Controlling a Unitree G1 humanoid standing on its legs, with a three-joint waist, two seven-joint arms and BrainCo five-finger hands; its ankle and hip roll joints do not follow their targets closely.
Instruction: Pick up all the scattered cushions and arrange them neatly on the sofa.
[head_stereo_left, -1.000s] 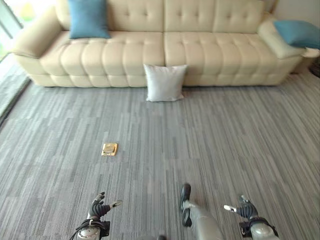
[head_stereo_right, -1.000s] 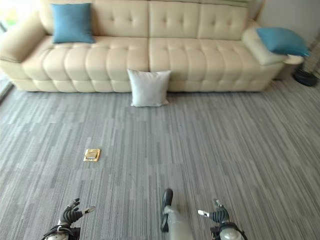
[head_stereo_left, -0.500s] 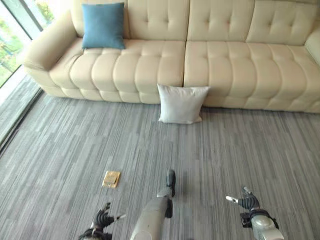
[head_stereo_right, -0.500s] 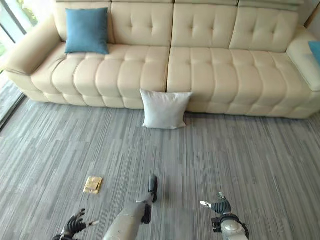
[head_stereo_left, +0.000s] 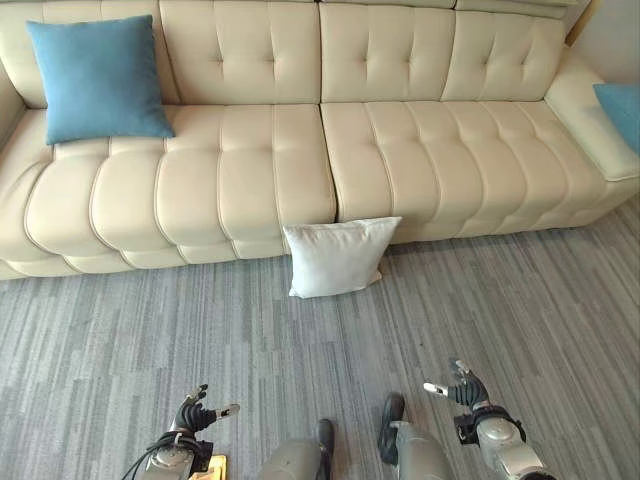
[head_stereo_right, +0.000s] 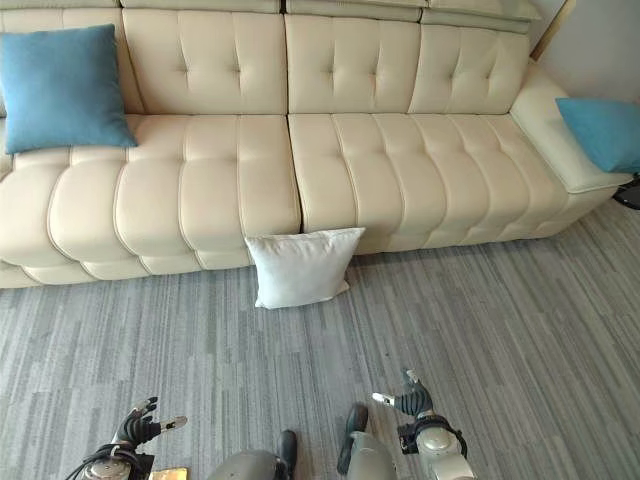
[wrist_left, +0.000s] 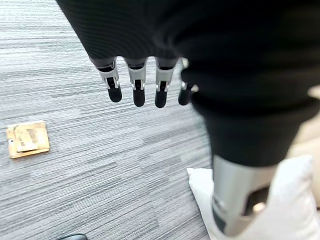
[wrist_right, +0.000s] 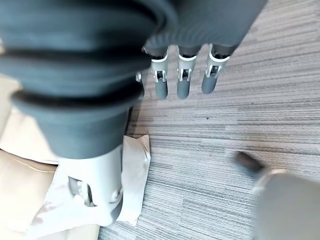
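Your left robot hand (head_stereo_left: 196, 415) hangs low over the carpet (head_stereo_left: 120, 330), fingers (wrist_left: 136, 90) straight and loose, holding nothing. Right robot hand (head_stereo_left: 462, 388) is the same: relaxed, open, empty, also over carpet. A small brass floor plate (wrist_left: 27, 139) sits just beside the left one; not a task item, ignore it.

Ahead, between both hands and well apart from them, the white cushion (head_stereo_left: 338, 256) stands on the carpet, leaning against the front of the cream sofa (head_stereo_left: 300, 150) near the seam between seats.

Progress, approx: one blue cushion (head_stereo_left: 95, 78) is upright against the sofa back on the left seat, so that looks done. A second blue cushion (head_stereo_right: 603, 130) lies on the right armrest, prob. needs straightening onto the seat. White one is not yet picked up, so you've got at least that grab and placement left, maybe two moves.
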